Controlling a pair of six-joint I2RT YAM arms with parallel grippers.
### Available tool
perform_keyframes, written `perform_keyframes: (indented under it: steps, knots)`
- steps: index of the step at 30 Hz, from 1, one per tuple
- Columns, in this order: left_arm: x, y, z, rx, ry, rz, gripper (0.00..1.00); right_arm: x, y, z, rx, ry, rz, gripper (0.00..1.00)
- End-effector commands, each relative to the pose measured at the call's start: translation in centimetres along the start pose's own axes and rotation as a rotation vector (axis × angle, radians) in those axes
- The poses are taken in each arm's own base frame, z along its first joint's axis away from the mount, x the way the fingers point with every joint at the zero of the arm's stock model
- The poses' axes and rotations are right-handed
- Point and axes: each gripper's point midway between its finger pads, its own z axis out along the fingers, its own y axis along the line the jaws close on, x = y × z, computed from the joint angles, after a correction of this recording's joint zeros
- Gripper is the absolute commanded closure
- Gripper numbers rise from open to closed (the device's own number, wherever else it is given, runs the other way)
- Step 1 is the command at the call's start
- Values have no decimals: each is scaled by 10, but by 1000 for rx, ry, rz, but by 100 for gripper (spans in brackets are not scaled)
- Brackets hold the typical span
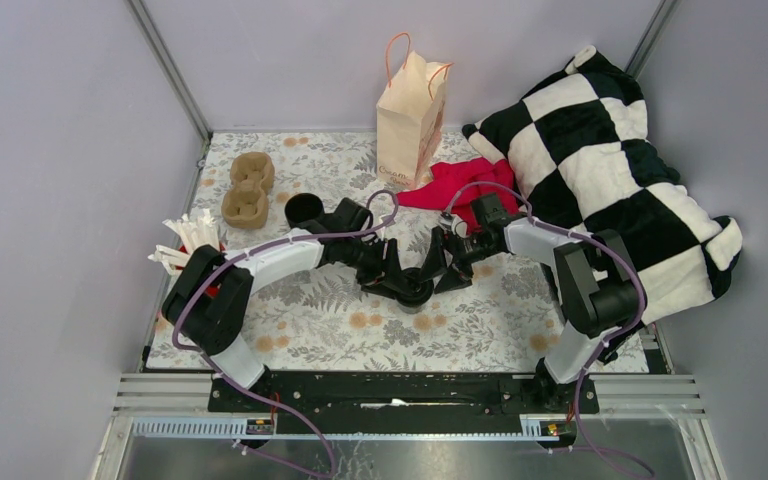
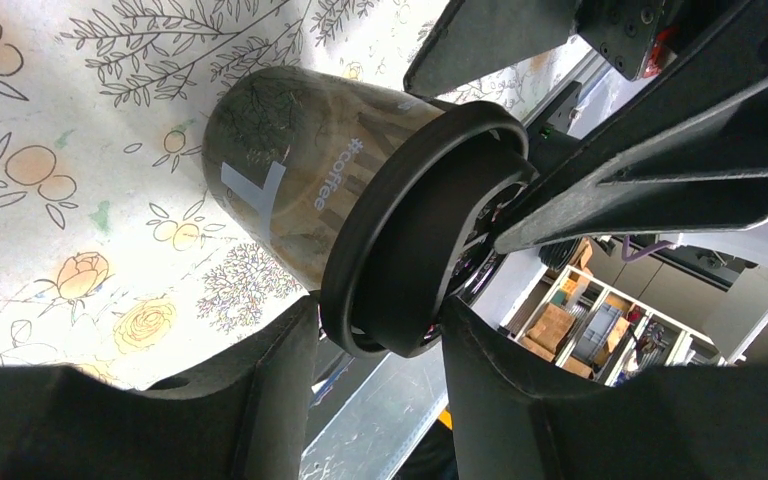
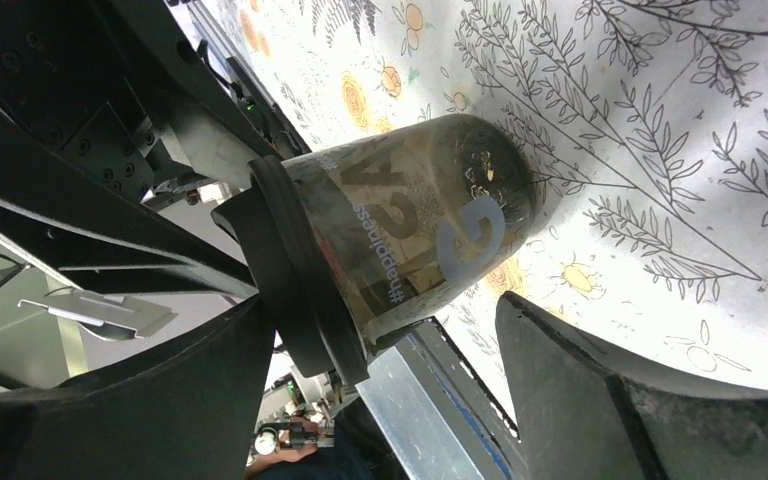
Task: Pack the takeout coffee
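The takeout coffee (image 1: 412, 290) is a small dark tapered cup with a black lid, upright at the middle of the flowered cloth. In the left wrist view the cup (image 2: 300, 170) shows "#coffee" print. My left gripper (image 2: 380, 320) is part open around its lid, with both fingers at the rim. My right gripper (image 3: 385, 305) stands open around the cup (image 3: 410, 230) from the other side. Its far finger is clear of the cup wall. From above, the two grippers (image 1: 400, 283) (image 1: 438, 268) meet at the cup.
A paper bag (image 1: 412, 120) with orange handles stands at the back. A red cloth (image 1: 455, 185) and a checkered pillow (image 1: 600, 160) lie to its right. A cardboard cup tray (image 1: 248, 188), a second black cup (image 1: 304, 208) and a red cup of straws (image 1: 195, 245) sit at the left.
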Motion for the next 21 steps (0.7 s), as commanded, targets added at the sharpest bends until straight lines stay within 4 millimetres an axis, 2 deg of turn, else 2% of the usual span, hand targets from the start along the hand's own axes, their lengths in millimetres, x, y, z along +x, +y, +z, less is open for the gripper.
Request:
perform_keyframes:
  steps: [1, 4, 7, 13, 15, 19, 21]
  knots:
    - [19, 102, 11, -400, 26, -54, 50, 8, 12, -9, -30, 4, -52, 14]
    - [19, 102, 11, -401, 29, -55, 50, 0, 15, -11, -28, -19, -65, 16]
    - [17, 103, 11, -405, 30, -55, 51, -3, -1, -3, -29, -20, -26, 32]
    - [23, 113, 12, -426, 46, -79, 51, 10, -81, 31, 122, 14, 171, 41]
    - [28, 118, 12, -433, 55, -92, 52, 18, -98, 35, 176, 22, 217, 45]
    - [30, 122, 13, -433, 53, -100, 52, 13, -110, 23, 299, -21, 177, 44]
    - [28, 118, 13, -424, 53, -98, 52, 8, -92, 17, 260, -26, 116, 38]
